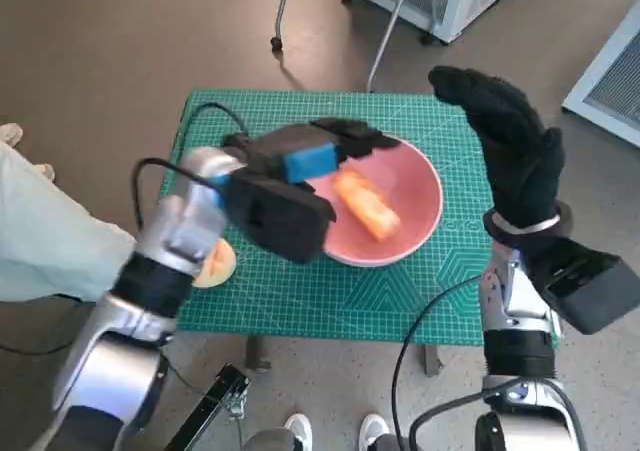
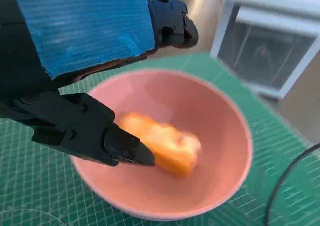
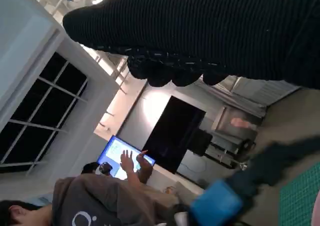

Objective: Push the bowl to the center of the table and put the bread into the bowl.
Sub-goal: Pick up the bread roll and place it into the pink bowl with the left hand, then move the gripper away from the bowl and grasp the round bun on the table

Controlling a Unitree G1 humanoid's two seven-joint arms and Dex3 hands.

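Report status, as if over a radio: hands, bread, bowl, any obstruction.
Left hand open over pink bowl, holding nothing. Right hand open, raised beside bowl. Bread lies in bowl. Second bread piece on green mat, clear of bowl.

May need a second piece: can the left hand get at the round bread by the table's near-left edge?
Probably yes. The round bread lies partly hidden behind the left forearm, while the left hand hovers over the bowl, so it must pull back.

The left hand hid the bowl's near-left rim, motion blurred the bread, and whether the fingers touched it stayed unclear.
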